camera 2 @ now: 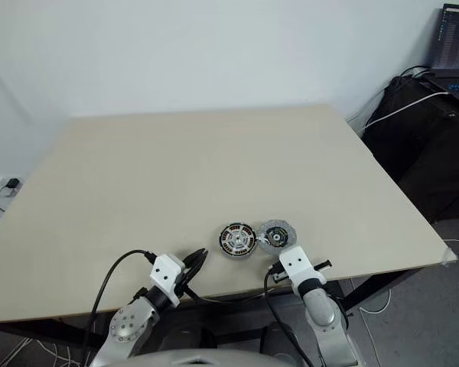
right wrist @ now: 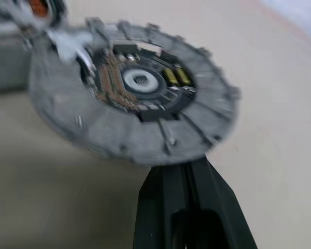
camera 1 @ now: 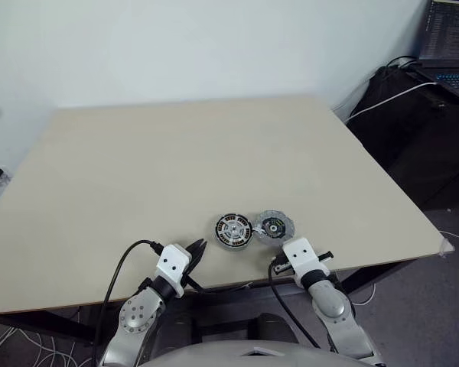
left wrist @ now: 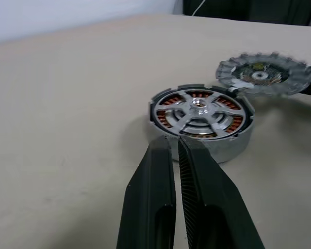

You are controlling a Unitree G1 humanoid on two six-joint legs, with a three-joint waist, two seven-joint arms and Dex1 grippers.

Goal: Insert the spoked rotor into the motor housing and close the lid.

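The motor housing (left wrist: 232, 147) stands on the table near its front edge. The spoked rotor (left wrist: 196, 110) sits inside it, with copper windings showing between the spokes. My left gripper (left wrist: 175, 143) is shut and empty, its tips just short of the housing's near wall. Just right of the housing is the lid (right wrist: 135, 98), a pale grey disc with its dark greenish face up. It is tilted and held off the table. My right gripper (right wrist: 179, 167) is shut on the lid's near rim.
The beige table (camera 1: 176, 153) stretches far behind the parts, and its front edge lies just below both grippers. Off its right side are a black stand with cables (camera 1: 402, 99) and a laptop (camera 1: 447, 46).
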